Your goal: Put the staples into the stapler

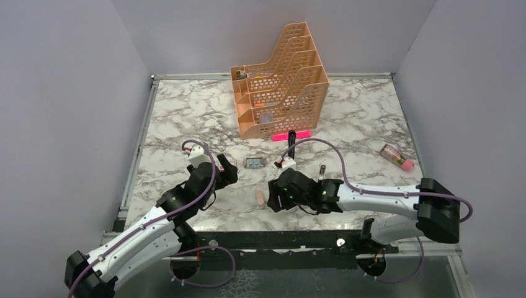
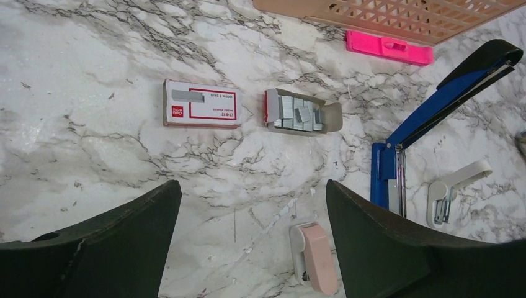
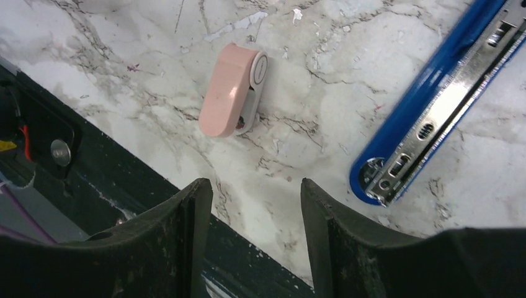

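The staples' white box with red label (image 2: 201, 103) lies shut on the marble. Its grey-blue tray of silvery staples (image 2: 302, 112) lies apart to its right and also shows in the top view (image 1: 255, 162). The blue stapler (image 2: 434, 105) is swung open, its black-ended top arm (image 1: 289, 139) raised. Its bare metal channel faces up in the right wrist view (image 3: 434, 105). My left gripper (image 2: 252, 186) is open and empty, just short of the tray (image 1: 228, 169). My right gripper (image 3: 254, 186) is open and empty over the table's near edge, beside the stapler's end (image 1: 271, 197).
A peach-pink oblong piece (image 2: 316, 257) lies between the grippers (image 3: 229, 93). A small white piece (image 2: 453, 189) lies right of the stapler. A peach file organiser (image 1: 279, 81) stands at the back, with a flat pink bar (image 2: 387, 46) before it. A pink-capped item (image 1: 397, 156) lies far right.
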